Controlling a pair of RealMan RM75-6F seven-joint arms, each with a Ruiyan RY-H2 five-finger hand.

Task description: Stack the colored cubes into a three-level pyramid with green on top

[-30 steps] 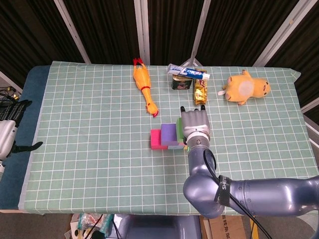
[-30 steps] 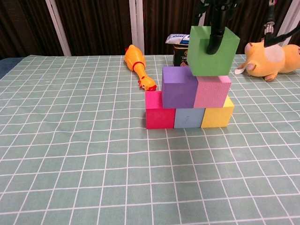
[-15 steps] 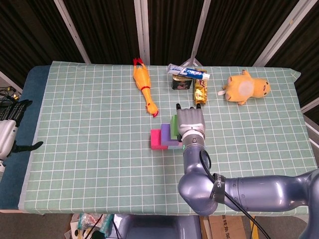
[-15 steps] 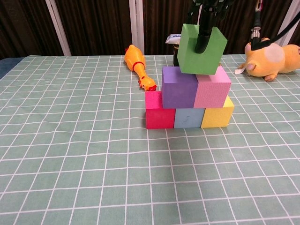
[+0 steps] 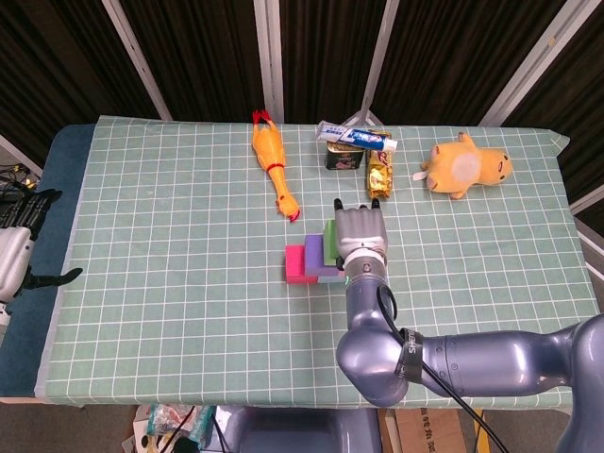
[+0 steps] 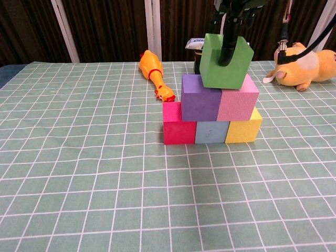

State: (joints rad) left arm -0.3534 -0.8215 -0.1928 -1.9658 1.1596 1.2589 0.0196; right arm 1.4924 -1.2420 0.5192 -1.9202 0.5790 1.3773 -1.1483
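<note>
Right hand (image 5: pixel 360 234) clamped on green cube (image 6: pixel 226 61), cube sitting on purple cube (image 6: pixel 200 97) and pink cube (image 6: pixel 239 97), over the seam; magenta cube (image 6: pixel 179 128), blue cube (image 6: pixel 211 131), yellow cube (image 6: pixel 243 128) below; left hand (image 5: pixel 21 213) at 9 o'clock off worktop (image 5: pixel 170 274), grip unclear

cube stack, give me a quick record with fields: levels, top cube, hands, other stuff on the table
bottom level: red cube, blue cube, yellow cube in a row
middle level: purple cube, pink cube
top cube: green cube, over the purple-pink seam, tilted
right hand: grips the green cube
left hand: off the table's left edge, holds nothing
other: rubber chicken, plush toy
</note>
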